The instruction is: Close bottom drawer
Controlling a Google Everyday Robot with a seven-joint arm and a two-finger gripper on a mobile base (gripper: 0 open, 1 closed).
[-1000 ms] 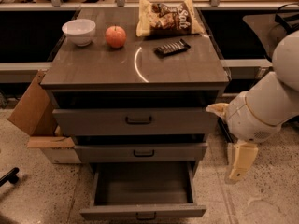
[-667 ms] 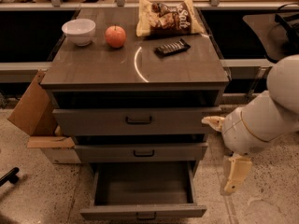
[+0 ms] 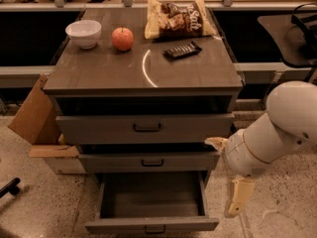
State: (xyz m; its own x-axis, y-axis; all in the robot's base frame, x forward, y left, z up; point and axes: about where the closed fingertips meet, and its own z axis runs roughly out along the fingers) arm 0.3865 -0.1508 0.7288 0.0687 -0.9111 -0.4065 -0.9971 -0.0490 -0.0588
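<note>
- bottom drawer [image 3: 151, 205] stands pulled out
- gripper [image 3: 239, 196] hangs just right of its front corner, not touching
- grip state: open

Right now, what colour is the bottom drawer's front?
The bottom drawer front is grey-brown wood grain, clearest in the camera view. The gripper hangs to its right.

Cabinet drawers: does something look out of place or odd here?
Yes. The bottom drawer stands pulled far out, while the top drawer and the middle drawer are only slightly out. The gripper hangs low, to the right of the bottom drawer's front.
</note>
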